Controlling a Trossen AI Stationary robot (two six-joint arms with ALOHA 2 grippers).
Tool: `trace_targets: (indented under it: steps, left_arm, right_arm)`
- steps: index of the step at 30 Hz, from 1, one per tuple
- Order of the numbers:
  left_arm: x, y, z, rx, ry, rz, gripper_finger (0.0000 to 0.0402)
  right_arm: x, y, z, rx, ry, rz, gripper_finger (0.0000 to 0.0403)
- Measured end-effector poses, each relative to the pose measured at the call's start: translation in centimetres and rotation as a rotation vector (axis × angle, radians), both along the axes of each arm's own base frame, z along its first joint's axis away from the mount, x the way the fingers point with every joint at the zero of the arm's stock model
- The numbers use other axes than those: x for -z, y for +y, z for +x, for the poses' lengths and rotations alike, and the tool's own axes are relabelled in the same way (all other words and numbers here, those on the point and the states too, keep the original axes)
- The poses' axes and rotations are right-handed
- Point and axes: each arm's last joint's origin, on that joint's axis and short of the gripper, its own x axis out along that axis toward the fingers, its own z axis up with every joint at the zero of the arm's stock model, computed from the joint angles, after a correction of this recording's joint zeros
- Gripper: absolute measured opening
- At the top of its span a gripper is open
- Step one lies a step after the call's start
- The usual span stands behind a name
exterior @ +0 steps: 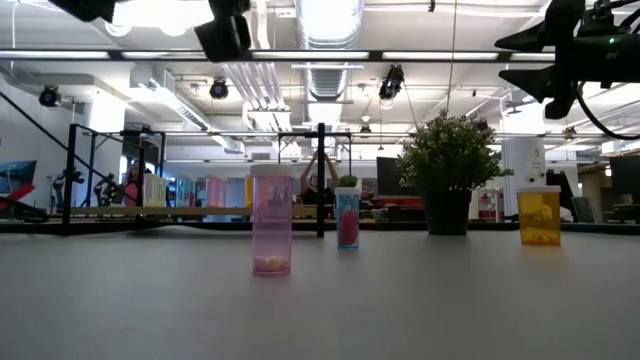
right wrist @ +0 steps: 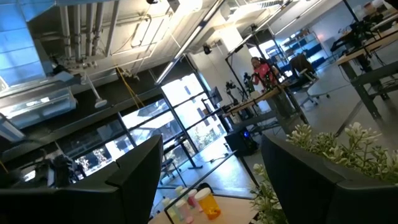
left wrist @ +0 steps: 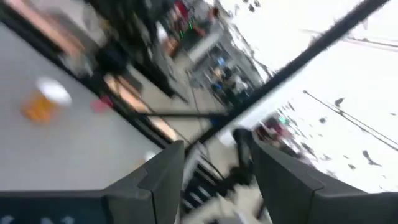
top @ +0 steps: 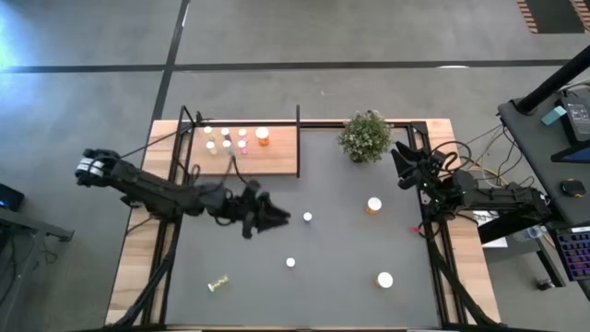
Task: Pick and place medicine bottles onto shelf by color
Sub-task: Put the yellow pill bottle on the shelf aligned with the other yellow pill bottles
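Four bottles wait beyond your left gripper (top: 277, 218), its fingers apart and empty, raised above the table.

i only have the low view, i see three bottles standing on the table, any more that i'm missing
Observer: Yes. The high view shows a yellow-green bottle lying on its side, on the left arm's side of the table and away from the shelf.
Operator: is the left hand holding anything
Observer: No. The left hand hovers over the middle of the table with its fingers apart and nothing between them.
Operator: and the right one
Observer: The right hand is open and empty, waiting beside the potted plant.
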Motion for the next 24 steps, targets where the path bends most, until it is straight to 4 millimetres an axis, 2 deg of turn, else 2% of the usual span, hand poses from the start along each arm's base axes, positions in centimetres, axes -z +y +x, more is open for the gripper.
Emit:
trace_targets:
  steps: [4,9,13,17,20,24]
  left_arm:
    - [0.0,-3.3,0.1,0.127,0.036,-0.108,0.0173]
    - [1.0,-6.9,-1.5,0.277,0.190,-0.287,0.0173]
    - [2.2,-9.6,-3.6,0.412,0.387,-0.408,0.0173]
    - [4.1,-12.0,-6.1,0.472,0.630,-0.544,0.0173]
    - [5.0,-13.6,-8.3,0.492,0.804,-0.624,0.0173]
    - [6.3,-14.7,-10.6,0.425,1.029,-0.619,0.0173]
  right_arm:
    - [0.0,0.0,0.0,0.000,0.000,0.000,0.0260]
    - [0.0,0.0,0.0,0.000,0.000,0.000,0.0260]
    - [0.0,0.0,0.0,0.000,0.000,0.000,0.0260]
    - [0.0,0.0,0.0,0.000,0.000,0.000,0.0260]
    - [0.0,0.0,0.0,0.000,-0.001,0.000,0.0260]
    - [0.0,0.0,0.0,0.000,0.000,0.000,0.0260]
